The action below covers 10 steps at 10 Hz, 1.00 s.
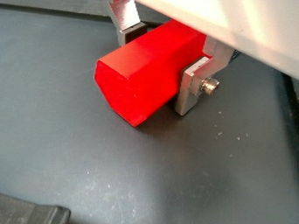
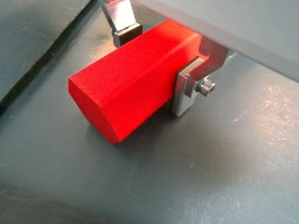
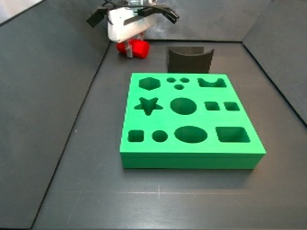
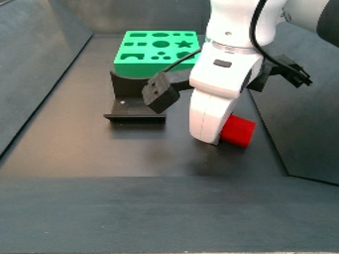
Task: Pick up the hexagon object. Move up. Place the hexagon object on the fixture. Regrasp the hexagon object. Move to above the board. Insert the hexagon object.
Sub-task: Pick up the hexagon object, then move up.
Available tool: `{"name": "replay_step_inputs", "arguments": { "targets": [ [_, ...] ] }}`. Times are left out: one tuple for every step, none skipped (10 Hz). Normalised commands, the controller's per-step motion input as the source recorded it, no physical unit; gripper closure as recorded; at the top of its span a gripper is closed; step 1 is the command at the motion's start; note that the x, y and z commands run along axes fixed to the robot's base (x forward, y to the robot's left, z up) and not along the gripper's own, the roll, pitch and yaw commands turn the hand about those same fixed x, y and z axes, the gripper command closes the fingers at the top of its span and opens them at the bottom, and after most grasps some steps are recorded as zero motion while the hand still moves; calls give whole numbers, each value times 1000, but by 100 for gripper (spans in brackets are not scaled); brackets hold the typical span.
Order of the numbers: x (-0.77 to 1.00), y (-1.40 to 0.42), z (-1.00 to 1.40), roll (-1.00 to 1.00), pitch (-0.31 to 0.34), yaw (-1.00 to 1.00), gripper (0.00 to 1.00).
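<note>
The pincer [image 2: 158,57], lowered wrist-down to the bench [image 4: 119,213], is closed on the hexagon object [image 2: 128,79], at three o'clock from the fixture [image 4: 139,99] in a side view.

Dark grey floor [image 3: 84,171] carries the green board [image 3: 189,126], the fixture [image 3: 188,60] just beyond its far edge, and the red hexagon object [image 3: 135,47] (gripper [image 3: 132,38] clamped around it) far left.

A dark grey floor [image 3: 72,180] with low walls [image 4: 54,60] around it.
</note>
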Motion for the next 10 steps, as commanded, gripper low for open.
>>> {"name": "replay_step_inputs", "arguments": {
  "targets": [
    [0, 0, 0, 0, 0, 0, 100],
    [0, 0, 0, 0, 0, 0, 100],
    [0, 0, 0, 0, 0, 0, 100],
    [0, 0, 0, 0, 0, 0, 100],
    [0, 0, 833, 0, 0, 0, 100],
    [-18, 25, 804, -2, 10, 5, 100],
    [-24, 20, 709, -4, 29, 3, 100],
    [-14, 17, 585, -2, 41, -2, 100],
    [-16, 12, 385, 8, 49, -7, 100],
    [-18, 9, 227, 18, 50, -10, 100]
  ]
}}
